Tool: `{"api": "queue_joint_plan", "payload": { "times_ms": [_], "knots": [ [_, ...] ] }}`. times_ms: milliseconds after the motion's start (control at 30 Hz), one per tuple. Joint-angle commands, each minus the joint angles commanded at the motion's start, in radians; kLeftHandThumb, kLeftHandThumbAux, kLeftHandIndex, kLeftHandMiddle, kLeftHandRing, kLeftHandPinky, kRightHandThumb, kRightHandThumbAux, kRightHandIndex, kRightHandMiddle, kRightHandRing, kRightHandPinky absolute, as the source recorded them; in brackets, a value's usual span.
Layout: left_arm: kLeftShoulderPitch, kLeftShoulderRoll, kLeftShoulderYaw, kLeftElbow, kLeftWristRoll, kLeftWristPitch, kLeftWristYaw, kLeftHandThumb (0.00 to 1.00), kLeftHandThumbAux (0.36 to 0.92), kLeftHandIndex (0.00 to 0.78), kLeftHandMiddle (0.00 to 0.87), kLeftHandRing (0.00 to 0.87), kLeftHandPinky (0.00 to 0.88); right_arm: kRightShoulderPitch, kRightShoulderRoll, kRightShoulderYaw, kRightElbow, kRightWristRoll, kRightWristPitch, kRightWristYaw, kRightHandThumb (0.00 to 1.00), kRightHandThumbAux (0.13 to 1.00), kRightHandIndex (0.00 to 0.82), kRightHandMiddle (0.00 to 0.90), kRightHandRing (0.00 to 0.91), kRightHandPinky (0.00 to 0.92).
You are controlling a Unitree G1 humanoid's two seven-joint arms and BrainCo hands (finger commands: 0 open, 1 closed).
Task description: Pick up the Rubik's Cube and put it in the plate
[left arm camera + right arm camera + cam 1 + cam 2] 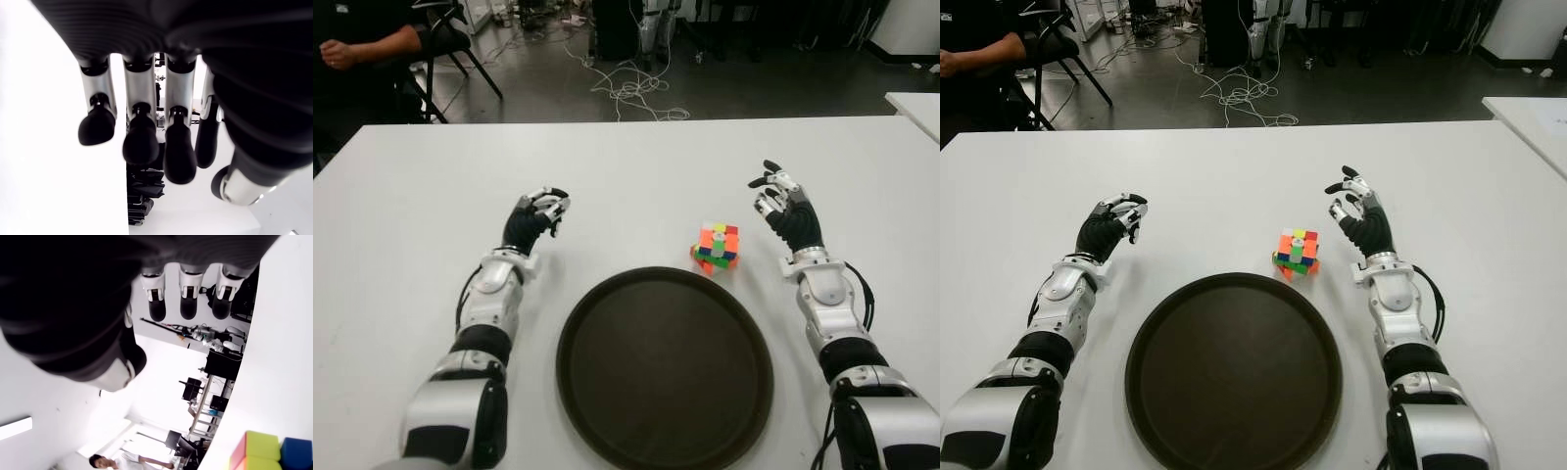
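The Rubik's Cube [717, 247] sits on the white table [626, 166], its layers twisted out of line, just beyond the far right rim of the round dark plate [664, 367]. A corner of the cube [266, 454] shows in the right wrist view. My right hand [781, 201] is raised a little to the right of the cube, fingers spread and holding nothing. To the left of the plate is my left hand [540, 213], its fingers [141, 142] loosely curled with nothing in them.
A person's arm [367, 44] and a black chair [450, 39] show beyond the far left corner of the table. Cables [631, 93] lie on the floor behind it. Another white table edge [915, 108] is at the far right.
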Motion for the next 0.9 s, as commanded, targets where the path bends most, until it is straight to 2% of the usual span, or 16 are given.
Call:
{"api": "queue_joint_plan", "payload": {
  "times_ms": [100, 200, 300, 467, 833, 900],
  "knots": [
    [0.000, 0.001, -0.002, -0.002, 0.001, 0.001, -0.001, 0.683, 0.721, 0.431, 0.732, 0.751, 0.760, 0.003, -0.016, 0.028, -0.001, -0.077, -0.028, -0.098, 0.691, 0.730, 0.414, 0.000, 0.000, 0.000],
    [0.000, 0.000, -0.002, 0.000, 0.001, 0.002, -0.002, 0.683, 0.721, 0.431, 0.736, 0.755, 0.765, 0.001, -0.031, 0.057, 0.004, -0.151, -0.032, -0.192, 0.689, 0.732, 0.411, 0.000, 0.007, 0.074],
    [0.000, 0.000, -0.002, 0.001, 0.000, 0.005, -0.003, 0.683, 0.721, 0.431, 0.738, 0.757, 0.766, -0.002, -0.039, 0.076, 0.012, -0.187, -0.033, -0.245, 0.688, 0.733, 0.409, 0.000, 0.017, 0.104],
    [-0.001, 0.001, 0.000, 0.001, -0.002, 0.008, -0.002, 0.683, 0.721, 0.431, 0.741, 0.759, 0.768, -0.008, -0.048, 0.098, 0.024, -0.214, -0.033, -0.293, 0.687, 0.733, 0.410, 0.000, 0.024, 0.111],
    [-0.002, 0.004, -0.004, 0.003, 0.003, 0.013, -0.001, 0.683, 0.721, 0.431, 0.740, 0.756, 0.766, -0.019, -0.056, 0.119, 0.051, -0.213, -0.052, -0.311, 0.688, 0.733, 0.411, 0.000, 0.022, 0.090],
    [-0.001, 0.004, -0.003, 0.004, 0.003, 0.011, 0.000, 0.683, 0.721, 0.431, 0.739, 0.756, 0.766, -0.020, -0.057, 0.123, 0.052, -0.215, -0.051, -0.316, 0.688, 0.733, 0.411, 0.003, 0.034, 0.120]
  ]
}}
